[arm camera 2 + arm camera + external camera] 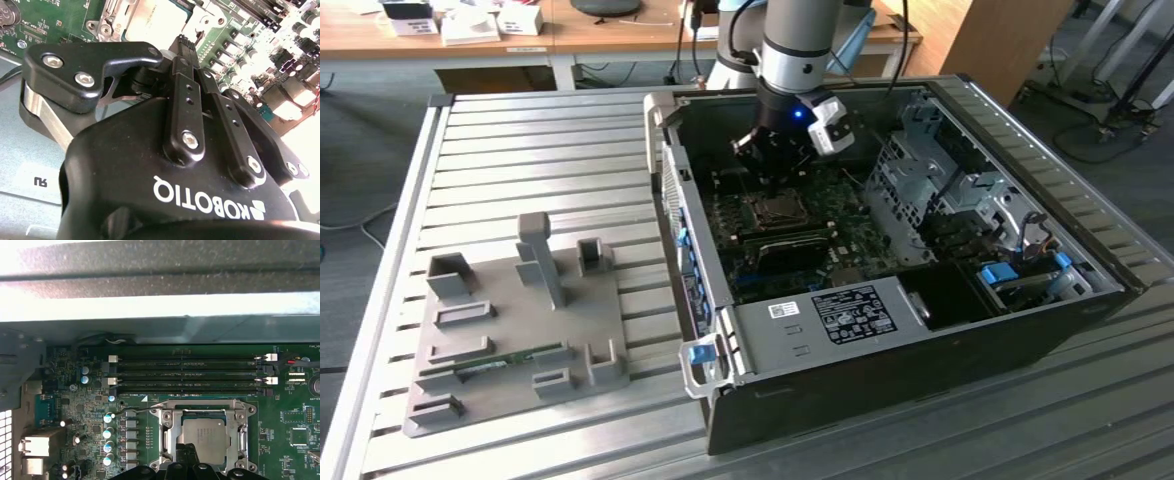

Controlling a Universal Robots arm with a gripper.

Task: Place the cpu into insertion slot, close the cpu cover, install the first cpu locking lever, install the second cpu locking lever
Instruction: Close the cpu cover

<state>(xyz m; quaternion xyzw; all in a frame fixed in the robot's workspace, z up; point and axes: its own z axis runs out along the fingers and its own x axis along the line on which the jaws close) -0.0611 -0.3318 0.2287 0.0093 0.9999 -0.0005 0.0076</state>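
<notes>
Cpu (202, 437) lies flat, top upward, framed by cpu cover (169, 432).

Exterior view: soft, even room light; computer case (894, 385) interior shadowed, blue LED (797, 113) glowing on arm (794, 45). Second wrist view: motherboard (282, 95) blown out white w/ glare at one side, gripper (186, 42) body dark, faint sheen. First wrist view: case wall (150, 315) glares pale, motherboard evenly lit.

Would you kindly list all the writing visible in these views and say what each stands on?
White maker's logo, upside down, on the tool body: a brand, not quoted.
White label on the grey housing: too small to read.
White markings on the circuit board: too small to read.
</notes>
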